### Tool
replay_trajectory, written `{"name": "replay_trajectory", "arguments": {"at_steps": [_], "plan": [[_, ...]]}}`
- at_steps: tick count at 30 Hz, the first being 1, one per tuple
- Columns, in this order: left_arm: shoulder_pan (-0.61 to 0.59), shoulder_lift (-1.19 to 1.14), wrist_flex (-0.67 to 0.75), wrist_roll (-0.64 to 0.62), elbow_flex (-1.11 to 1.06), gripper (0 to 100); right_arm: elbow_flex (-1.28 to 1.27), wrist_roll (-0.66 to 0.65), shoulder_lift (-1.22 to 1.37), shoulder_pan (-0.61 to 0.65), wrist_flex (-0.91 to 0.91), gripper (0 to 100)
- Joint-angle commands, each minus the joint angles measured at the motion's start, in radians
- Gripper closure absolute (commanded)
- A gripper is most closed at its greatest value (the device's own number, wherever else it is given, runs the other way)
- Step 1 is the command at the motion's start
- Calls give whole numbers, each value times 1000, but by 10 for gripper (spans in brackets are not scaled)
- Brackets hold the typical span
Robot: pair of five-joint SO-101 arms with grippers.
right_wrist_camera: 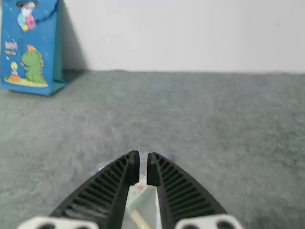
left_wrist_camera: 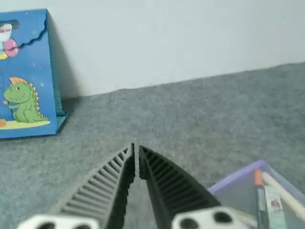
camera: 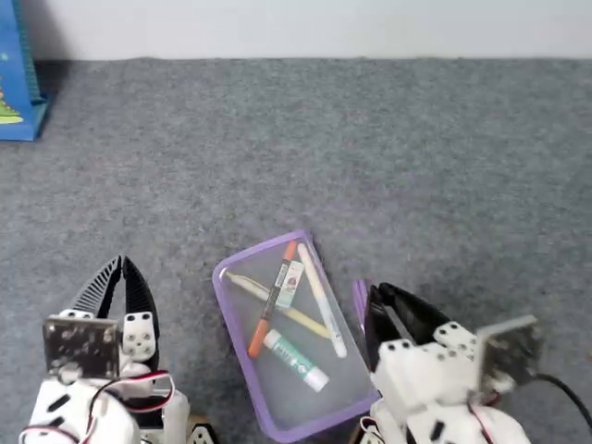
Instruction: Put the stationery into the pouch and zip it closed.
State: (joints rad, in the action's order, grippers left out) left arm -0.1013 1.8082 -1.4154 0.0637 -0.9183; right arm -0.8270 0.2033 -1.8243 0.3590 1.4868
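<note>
Closest in, the left gripper and the right gripper both have their ribbed black fingers pressed together with nothing seen between them. Between the two lies the pouch, clear with a purple border, flat on the grey carpet and just beside the right gripper. Inside it lie an orange pen, a cream pen, a yellowish pen and a glue stick. A blue gift bag stands against the far wall.
</note>
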Motion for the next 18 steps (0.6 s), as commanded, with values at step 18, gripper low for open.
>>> {"name": "replay_trajectory", "arguments": {"at_steps": [18], "plan": [[5,-3,344,51,-547,985,-655,3,8,-325,-401,967]]}}
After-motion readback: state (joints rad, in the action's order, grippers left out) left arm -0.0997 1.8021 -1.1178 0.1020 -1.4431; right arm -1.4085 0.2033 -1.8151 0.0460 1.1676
